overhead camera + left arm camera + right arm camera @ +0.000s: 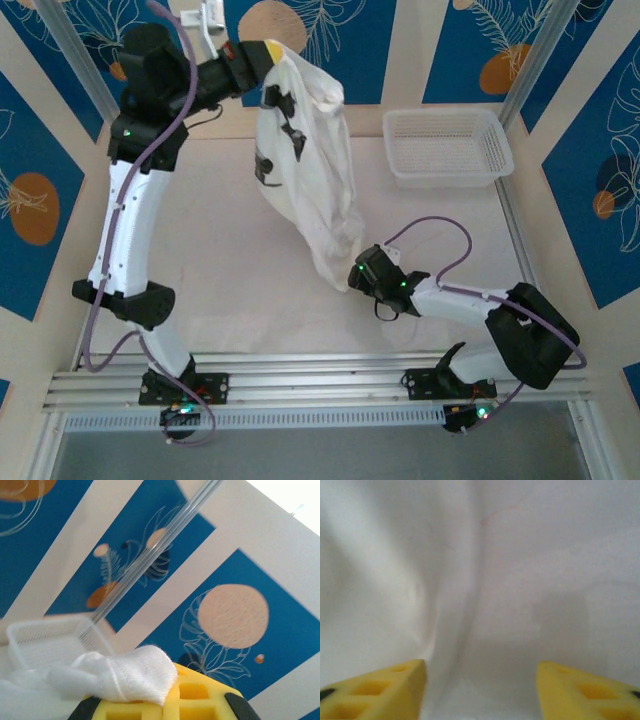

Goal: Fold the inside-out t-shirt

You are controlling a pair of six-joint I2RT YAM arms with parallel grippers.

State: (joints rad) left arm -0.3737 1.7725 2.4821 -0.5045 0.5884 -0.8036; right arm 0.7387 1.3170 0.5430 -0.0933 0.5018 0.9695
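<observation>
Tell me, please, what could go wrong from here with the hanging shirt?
The left gripper pinches only a small wad of the t-shirt, so it might slip free and drop. The right gripper, open facing the bunched lower end, may close on several layers instead of one edge.

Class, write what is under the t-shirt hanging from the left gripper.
Under the t-shirt lies bare table; the right gripper sits open at its lowest corner. The table directly behind the cloth is hidden from view.
</observation>
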